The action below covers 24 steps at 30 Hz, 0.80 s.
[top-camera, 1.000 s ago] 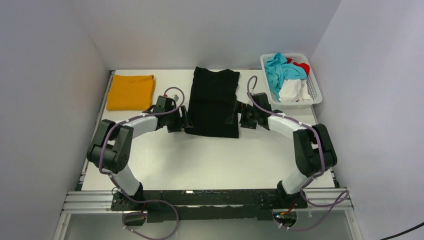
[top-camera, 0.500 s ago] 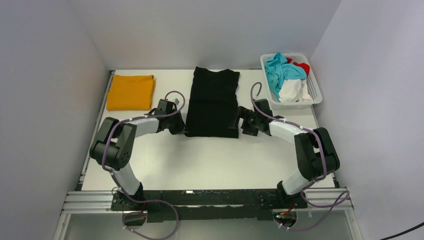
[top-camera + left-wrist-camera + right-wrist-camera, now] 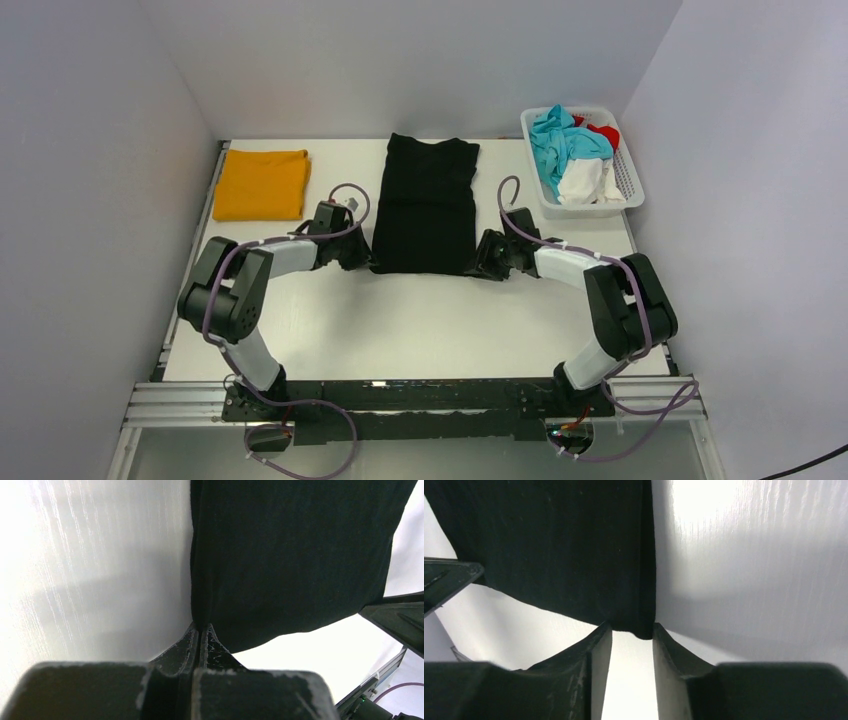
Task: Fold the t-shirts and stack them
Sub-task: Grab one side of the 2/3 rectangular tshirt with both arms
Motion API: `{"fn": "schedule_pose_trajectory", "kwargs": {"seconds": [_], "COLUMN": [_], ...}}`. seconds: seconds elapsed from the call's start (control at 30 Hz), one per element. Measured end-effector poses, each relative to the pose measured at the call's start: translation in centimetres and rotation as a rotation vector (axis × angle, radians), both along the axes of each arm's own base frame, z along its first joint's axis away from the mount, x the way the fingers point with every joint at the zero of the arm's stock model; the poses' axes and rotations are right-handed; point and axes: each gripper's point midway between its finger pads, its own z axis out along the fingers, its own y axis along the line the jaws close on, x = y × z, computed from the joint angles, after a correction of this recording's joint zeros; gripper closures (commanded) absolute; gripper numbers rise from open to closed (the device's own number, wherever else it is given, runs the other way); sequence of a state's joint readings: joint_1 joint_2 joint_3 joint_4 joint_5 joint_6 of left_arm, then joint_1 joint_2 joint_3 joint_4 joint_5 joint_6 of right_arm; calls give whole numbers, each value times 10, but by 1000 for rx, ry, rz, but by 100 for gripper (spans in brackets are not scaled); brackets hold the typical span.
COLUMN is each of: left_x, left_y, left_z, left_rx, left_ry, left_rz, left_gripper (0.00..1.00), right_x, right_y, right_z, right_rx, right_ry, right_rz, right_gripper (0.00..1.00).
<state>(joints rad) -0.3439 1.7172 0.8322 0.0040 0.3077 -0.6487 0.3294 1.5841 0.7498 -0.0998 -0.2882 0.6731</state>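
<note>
Black t-shirt [image 3: 425, 200]: lies flat on the table [image 3: 420, 320] as a long, narrow rectangle, its long sides running from the near side towards the back wall; its collar end is at the far edge.
Orange t-shirt [image 3: 262, 184]: folded into a flat rectangle, well to the left of the black t-shirt and level with its far half; the two do not touch.
Left pincer [image 3: 200, 630]: low on the table at the black t-shirt's near-left corner. In the left wrist view the two fingers are pressed together and the cloth's side edge runs straight down into their tips, so it is pinching that corner.
Right pincer [image 3: 630, 630]: low on the table at the black t-shirt's near-right corner. In the right wrist view the fingers stand spread with a clear gap, and the corner of the cloth sits at the mouth of that gap, close to the right-hand finger; whether it touches is not clear.
Arms: both reach inward from the near edge, one on each side of the black t-shirt's near end.
Basket [image 3: 592, 209]: white, to the right of the black t-shirt's far half, apart from it; it holds a teal cloth [image 3: 560, 145], a white cloth [image 3: 588, 182] and a red cloth [image 3: 605, 132], heaped loosely.
</note>
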Motion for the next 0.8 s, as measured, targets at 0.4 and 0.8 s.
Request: {"fn": "schedule_pose_trajectory", "kwargs": {"seconds": [0.4, 0.8], "left_x": [-9, -108], "left_y": [-1, -7], "left_z": [0, -2], "left_rx": [-23, 25], "left_ry": [-40, -14], "left_rz": [9, -74], "left_gripper": [100, 100], "right_x": [-14, -110], "right_y": [3, 6], "right_z": [-9, 4], "right_rx": [3, 40], "right_ry": [46, 94], "right_rz": [18, 184], "right_gripper": [100, 100]}}
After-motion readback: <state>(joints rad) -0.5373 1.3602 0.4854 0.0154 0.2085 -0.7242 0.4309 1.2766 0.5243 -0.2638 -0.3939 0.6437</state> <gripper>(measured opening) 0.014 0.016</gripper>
